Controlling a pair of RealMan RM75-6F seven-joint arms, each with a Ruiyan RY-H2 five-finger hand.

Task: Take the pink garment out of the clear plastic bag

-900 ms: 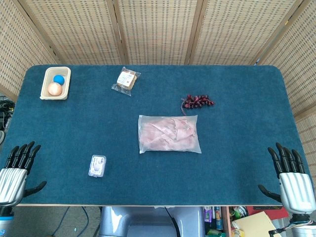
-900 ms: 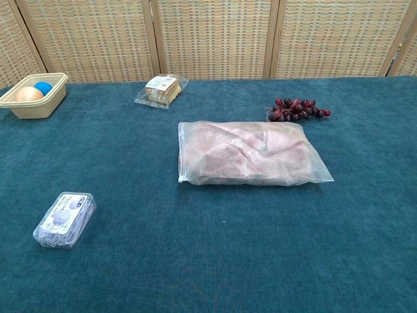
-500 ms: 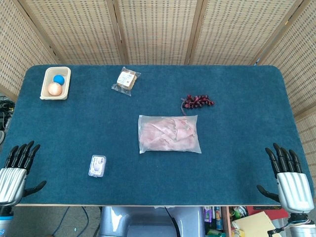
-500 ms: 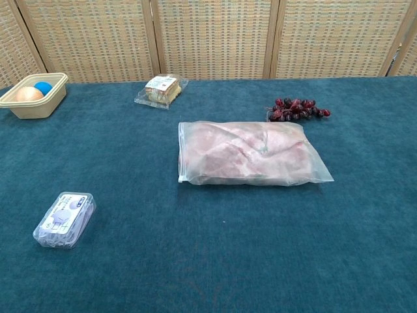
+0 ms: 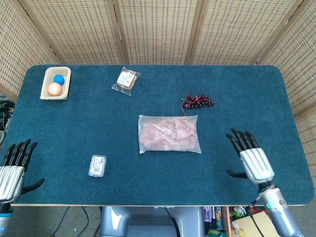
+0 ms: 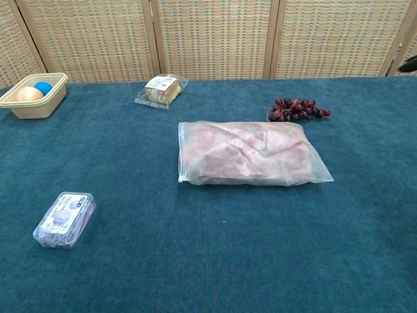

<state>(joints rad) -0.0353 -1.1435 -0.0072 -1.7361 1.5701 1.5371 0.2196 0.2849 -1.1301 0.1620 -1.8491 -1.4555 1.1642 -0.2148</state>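
1. The right hand [image 5: 252,160] is over the blue desk [image 5: 237,98], inside its near right corner, fingers spread wide and holding nothing; bare cloth lies all round it.
2. The left hand [image 5: 14,169] sits at the desk's near left edge, fingers apart, holding nothing, partly off the surface.
3. The clear plastic bag [image 5: 169,134] lies flat to the left of the right hand and well apart from it, with open cloth between them. The pink garment [image 6: 251,153] is inside it, folded.
4. The bag's long axis runs left to right, its short right end facing the right hand. Which end opens cannot be told.
5. A bunch of dark grapes [image 5: 197,101] lies just beyond the bag's far right corner, forward and left of the right hand.
6. A small clear packet [image 5: 97,165] lies between the left hand and the bag, nearer the near edge.
7. A wrapped snack [image 5: 127,79] and a tray [image 5: 46,92] with two balls sit far forward of the left hand.
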